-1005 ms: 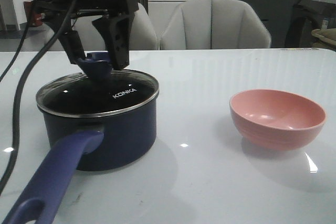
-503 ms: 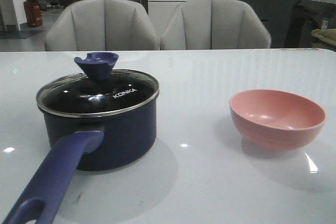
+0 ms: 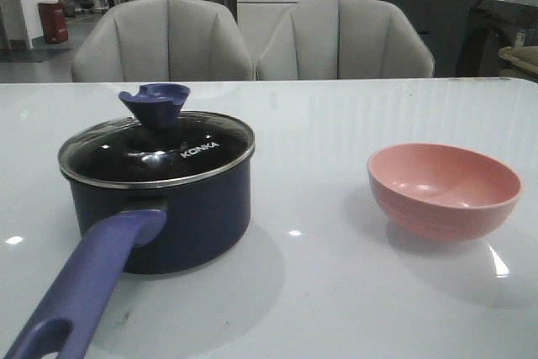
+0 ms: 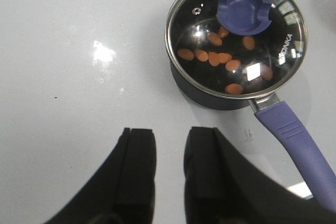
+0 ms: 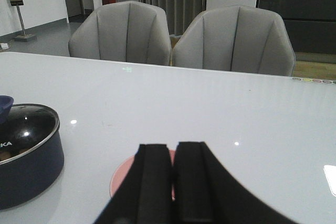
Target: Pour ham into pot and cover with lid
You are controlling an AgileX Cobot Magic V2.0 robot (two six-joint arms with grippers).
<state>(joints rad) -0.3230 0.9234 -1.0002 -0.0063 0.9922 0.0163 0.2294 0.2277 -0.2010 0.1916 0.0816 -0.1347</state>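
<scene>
The dark navy pot (image 3: 197,212) stands on the left of the white table, its purple-blue handle (image 3: 84,292) pointing toward the near edge. The glass lid (image 3: 126,157) sits flat on it, knob (image 3: 155,104) up. In the left wrist view, several orange ham slices (image 4: 210,57) lie inside the pot under the lid (image 4: 283,19). My left gripper (image 4: 169,135) hangs only partly open and empty above bare table beside the pot. My right gripper (image 5: 174,148) is shut, empty, on the near side of the pink bowl (image 5: 124,177). Neither gripper shows in the front view.
The pink bowl (image 3: 443,189) sits empty on the right of the table (image 3: 336,124). Two grey chairs (image 3: 252,39) stand behind the far edge. The pot (image 5: 26,166) is well apart from the bowl.
A second ago my left gripper was around the lid's knob in the front view; it has since let go and risen out of that view. The lid stays on the pot.
</scene>
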